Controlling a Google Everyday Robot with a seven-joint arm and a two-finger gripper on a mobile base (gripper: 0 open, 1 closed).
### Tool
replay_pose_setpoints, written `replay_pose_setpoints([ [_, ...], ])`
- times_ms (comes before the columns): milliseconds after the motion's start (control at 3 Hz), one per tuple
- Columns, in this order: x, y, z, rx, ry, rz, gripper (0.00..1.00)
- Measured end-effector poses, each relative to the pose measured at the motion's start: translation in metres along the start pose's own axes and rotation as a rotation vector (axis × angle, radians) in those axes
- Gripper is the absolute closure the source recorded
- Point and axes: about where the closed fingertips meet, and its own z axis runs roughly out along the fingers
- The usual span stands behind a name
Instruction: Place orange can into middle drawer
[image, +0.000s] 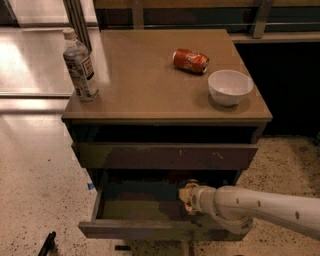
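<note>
The middle drawer (131, 210) stands pulled open. Inside, at its right, the end effector (193, 199) is opening around the orange can (186, 195), which is half hidden; the arm is cut off at the frame's right edge. Beyond, the surface (145, 90) holds a white bowl (230, 86), a red-orange can (190, 60) on its side and a bottle (80, 67).

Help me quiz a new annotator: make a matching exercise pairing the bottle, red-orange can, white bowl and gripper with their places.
1 bottle
2 red-orange can
3 white bowl
4 gripper

A in the open middle drawer, right part
B upright, cabinet top, left edge
C on its side, behind the bowl
D cabinet top, right front

Pairs: 1-B, 2-C, 3-D, 4-A
</note>
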Motion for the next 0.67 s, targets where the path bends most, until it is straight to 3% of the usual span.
replay_pose_setpoints([
  [667,0.0,0.0,0.0,0.0,0.0,0.0,0.11],
])
